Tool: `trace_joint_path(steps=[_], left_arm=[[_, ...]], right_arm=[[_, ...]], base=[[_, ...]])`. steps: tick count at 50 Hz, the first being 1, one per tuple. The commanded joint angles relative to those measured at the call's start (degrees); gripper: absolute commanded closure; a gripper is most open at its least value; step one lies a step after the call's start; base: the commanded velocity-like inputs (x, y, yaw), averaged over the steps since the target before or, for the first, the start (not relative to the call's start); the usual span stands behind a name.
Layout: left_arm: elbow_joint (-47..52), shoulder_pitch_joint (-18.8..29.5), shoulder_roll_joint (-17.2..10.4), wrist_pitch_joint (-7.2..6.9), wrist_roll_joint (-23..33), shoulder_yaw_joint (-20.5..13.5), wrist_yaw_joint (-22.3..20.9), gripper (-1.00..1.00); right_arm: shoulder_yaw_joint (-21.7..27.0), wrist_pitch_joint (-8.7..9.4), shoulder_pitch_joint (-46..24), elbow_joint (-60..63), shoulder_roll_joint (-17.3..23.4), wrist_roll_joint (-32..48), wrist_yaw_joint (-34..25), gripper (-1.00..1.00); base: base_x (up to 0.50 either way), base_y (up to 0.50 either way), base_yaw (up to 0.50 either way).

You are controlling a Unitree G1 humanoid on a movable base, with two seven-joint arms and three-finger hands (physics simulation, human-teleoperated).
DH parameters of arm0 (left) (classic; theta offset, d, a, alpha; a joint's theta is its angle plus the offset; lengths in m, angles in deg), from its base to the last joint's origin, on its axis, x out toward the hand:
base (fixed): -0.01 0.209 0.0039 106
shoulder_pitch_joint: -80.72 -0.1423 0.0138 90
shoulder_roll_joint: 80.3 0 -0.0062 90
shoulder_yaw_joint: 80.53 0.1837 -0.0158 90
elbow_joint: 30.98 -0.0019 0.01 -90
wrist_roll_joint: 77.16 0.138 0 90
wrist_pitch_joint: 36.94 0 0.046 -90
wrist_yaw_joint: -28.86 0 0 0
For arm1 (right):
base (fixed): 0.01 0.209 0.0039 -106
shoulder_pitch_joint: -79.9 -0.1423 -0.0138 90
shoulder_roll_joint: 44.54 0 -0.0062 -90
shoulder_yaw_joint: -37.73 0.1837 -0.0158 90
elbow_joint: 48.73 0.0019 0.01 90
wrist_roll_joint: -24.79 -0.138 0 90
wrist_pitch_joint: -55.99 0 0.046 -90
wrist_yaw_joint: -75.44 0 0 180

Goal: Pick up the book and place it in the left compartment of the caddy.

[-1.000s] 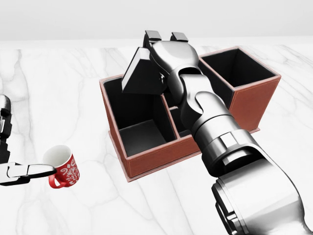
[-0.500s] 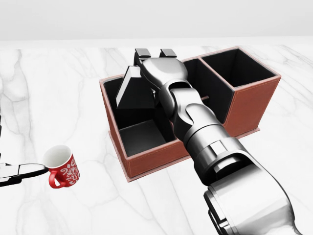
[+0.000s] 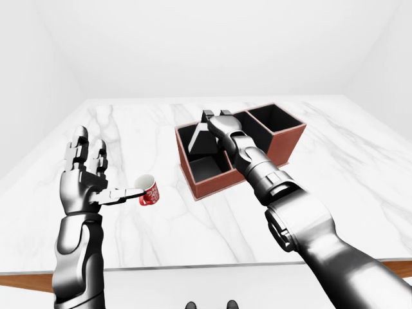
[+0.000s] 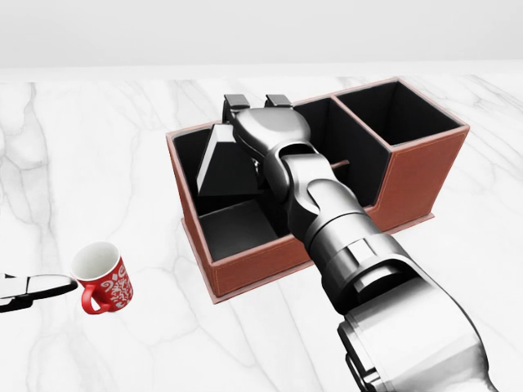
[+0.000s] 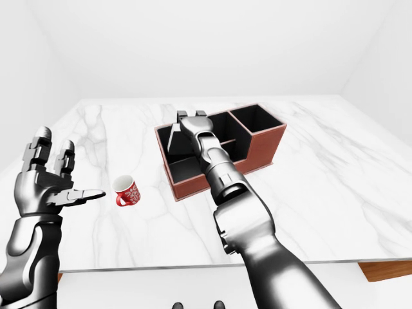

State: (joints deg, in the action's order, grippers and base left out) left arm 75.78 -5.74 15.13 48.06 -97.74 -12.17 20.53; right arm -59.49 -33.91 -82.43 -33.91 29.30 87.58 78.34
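Book [image 4: 225,159]: dark slab, tilted, lower part already inside the left compartment of the caddy [image 4: 245,273], at roughly 11 o'clock from centre of the head view. Not resting flat yet afaict.

Right hand [image 4: 260,114]: fingers clamped on the book's top edge; two fingertips [image 4: 237,101] poke up over it at 12 o'clock. Arm runs in from 5 o'clock and hides a lot of the middle compartment.

Left hand [image 3: 87,170]: fingers spread apart, holding nothing, parked at 9 o'clock in the left-eye view, one finger pointing toward the mug [image 4: 105,278] and just beside its rim. Can't tell if it touches.

Mug: red w/ white pattern, upright, on the marble table [image 4: 98,163] at 8 o'clock from the caddy, apart from it.

Book axis: long axis leans, top end toward 1 o'clock under the hand, bottom corner toward 7 o'clock into the bin. Broad face looks toward 6 o'clock-ish.

Step in hand: prob the lowering/release bit. IMO do it well by easing straight down so the bottom edge clears the divider, letting the book settle against a wall before opening up.

Watch: dropping early could leave it propped on the rim.
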Motion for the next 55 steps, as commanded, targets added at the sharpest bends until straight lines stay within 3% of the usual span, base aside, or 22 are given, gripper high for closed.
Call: trace_joint_path(steps=[1,5,7,9,37,55], left_arm=[[0.67,-0.25,0.02,0.0,-0.27,-0.27,-0.14,-1.0],[0.85,-0.23,-0.02,0.0,-0.43,-0.44,-0.21,-1.0],[0.09,0.16,-0.06,0.0,-0.3,-0.34,-0.2,-1.0],[0.0,0.17,-0.09,0.0,-0.29,-0.27,-0.19,-1.0],[1.49,-0.72,0.23,0.0,-0.29,-0.33,-0.35,-1.0],[0.76,-0.4,0.27,0.0,-0.04,-0.03,-0.41,-1.0]], right_arm=[[1.49,0.26,-0.76,1.6,0.15,0.71,-0.07,1.0],[1.51,0.1,-0.52,1.5,0.35,0.75,-0.85,1.0],[0.68,-0.32,3.97,-0.81,-1.71,1.97,5.4,1.0],[0.88,-0.35,4.6,-0.97,-1.9,2.27,5.96,1.0],[1.03,-0.36,6.85,-1.6,-3.01,4.24,8.14,1.0],[0.43,-2.27,8.09,-1.95,-3.34,7.56,11.84,1.0]], base=[[-0.01,0.0,0.0],[0.0,0.0,0.0],[0.0,0.0,0.0],[0.0,0.0,0.0],[0.0,0.0,0.0],[0.0,0.0,0.0]])
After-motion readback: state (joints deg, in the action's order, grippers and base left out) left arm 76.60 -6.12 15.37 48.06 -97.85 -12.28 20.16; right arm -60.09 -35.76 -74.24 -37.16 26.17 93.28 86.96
